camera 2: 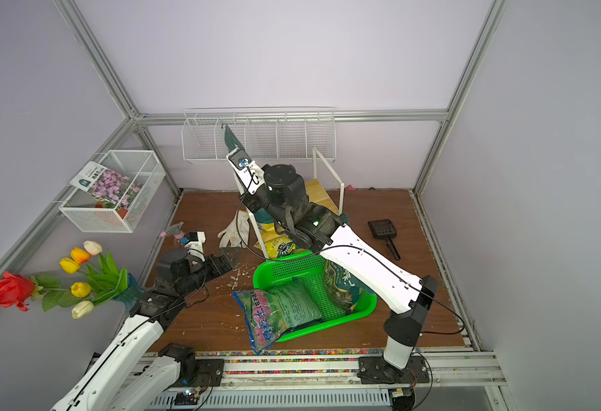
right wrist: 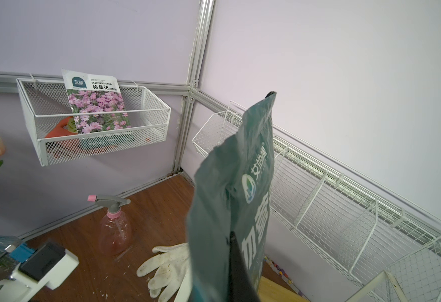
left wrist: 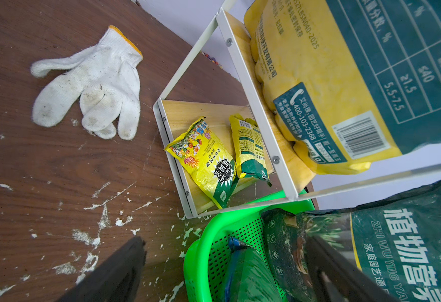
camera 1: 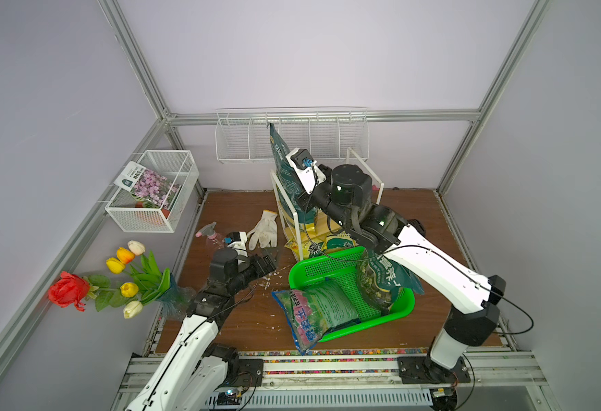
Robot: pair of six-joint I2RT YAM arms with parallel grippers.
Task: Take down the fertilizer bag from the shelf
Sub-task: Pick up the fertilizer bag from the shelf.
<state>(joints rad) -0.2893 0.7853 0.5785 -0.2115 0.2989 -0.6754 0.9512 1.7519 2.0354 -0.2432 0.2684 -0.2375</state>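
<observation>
The fertilizer bag (camera 1: pixel 280 156), dark teal over yellow, stands upright on the top board of the shelf (camera 1: pixel 294 227), a white-framed rack with light wooden boards. My right gripper (camera 1: pixel 301 199) is shut on the bag's upper part. In the right wrist view one dark finger (right wrist: pixel 236 272) lies against the teal bag (right wrist: pixel 240 183); the other finger is hidden behind it. In a top view only the bag's top corner (camera 2: pixel 231 140) shows above the arm. My left gripper (camera 1: pixel 270 259) hangs open and empty low over the table, by the green basket (camera 1: pixel 327 263) rim.
The green basket holds a pink-green bag (camera 1: pixel 313 313) and a dark green bag (camera 1: pixel 388 281). Small yellow packets (left wrist: pixel 206 159) lie on the lower board. Around stand a white glove (camera 1: pixel 265 229), spray bottle (camera 1: pixel 210 235), black scoop (camera 2: pixel 384 231), wire rack (camera 1: pixel 292 138), mesh basket (camera 1: pixel 153 192) and flowers (camera 1: pixel 124 281).
</observation>
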